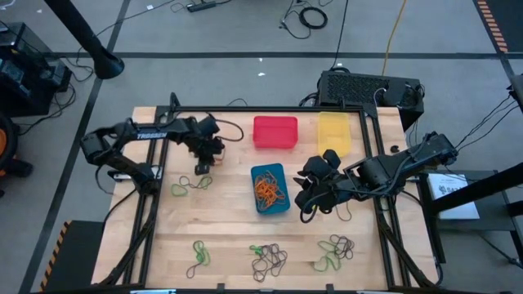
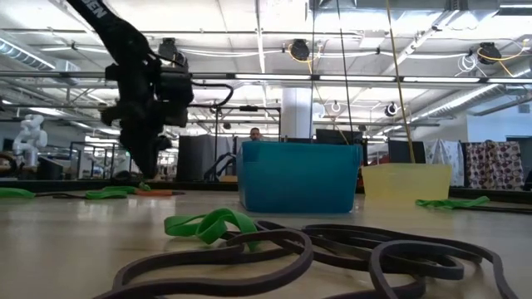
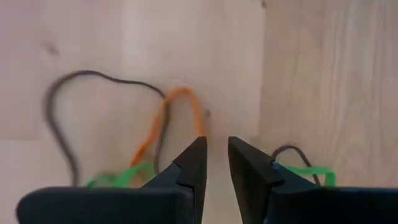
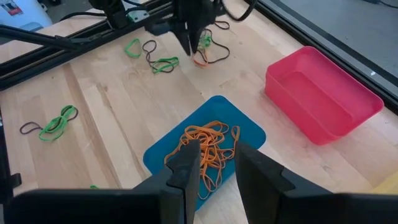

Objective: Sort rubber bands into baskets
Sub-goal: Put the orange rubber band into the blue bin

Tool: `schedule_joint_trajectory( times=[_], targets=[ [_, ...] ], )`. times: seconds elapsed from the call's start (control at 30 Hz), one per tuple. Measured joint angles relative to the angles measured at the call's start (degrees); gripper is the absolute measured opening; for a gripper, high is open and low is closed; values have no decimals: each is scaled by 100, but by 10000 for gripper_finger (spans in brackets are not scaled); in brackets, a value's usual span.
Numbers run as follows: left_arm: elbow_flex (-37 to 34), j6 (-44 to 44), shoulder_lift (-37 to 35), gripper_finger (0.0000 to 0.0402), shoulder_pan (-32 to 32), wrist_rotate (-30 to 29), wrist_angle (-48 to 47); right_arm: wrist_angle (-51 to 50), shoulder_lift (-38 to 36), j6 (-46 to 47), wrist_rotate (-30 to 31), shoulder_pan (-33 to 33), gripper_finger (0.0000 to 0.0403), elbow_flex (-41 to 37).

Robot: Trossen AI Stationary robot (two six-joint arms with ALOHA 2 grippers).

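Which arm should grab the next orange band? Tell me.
Left. The left gripper hangs open right over an orange band on the table, while the right gripper sits by the blue basket.

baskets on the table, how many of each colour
red basket: 1
yellow basket: 1
blue basket: 1, with orange rubber bands in it
total: 3 baskets
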Motion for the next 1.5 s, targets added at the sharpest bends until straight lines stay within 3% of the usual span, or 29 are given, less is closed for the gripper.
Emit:
schedule_joint_trajectory(
  times=[0.43,0.9,1.07,1.27,1.5],
  targets=[
    [-694,-2,-2,73,-292,-635,1123,6,0,0,2,0,93,0],
    [-728,7,-7,71,-295,-829,1315,11,2,-39,4,2,93,0],
    [-717,3,-7,22,-387,-846,1177,9,2,-41,4,2,93,0],
    [-685,-547,-6,5,-710,-673,1037,9,2,-42,4,1,93,0],
    [-108,-1236,-48,3,-1247,104,1035,9,2,-70,4,2,93,0]
  ],
)
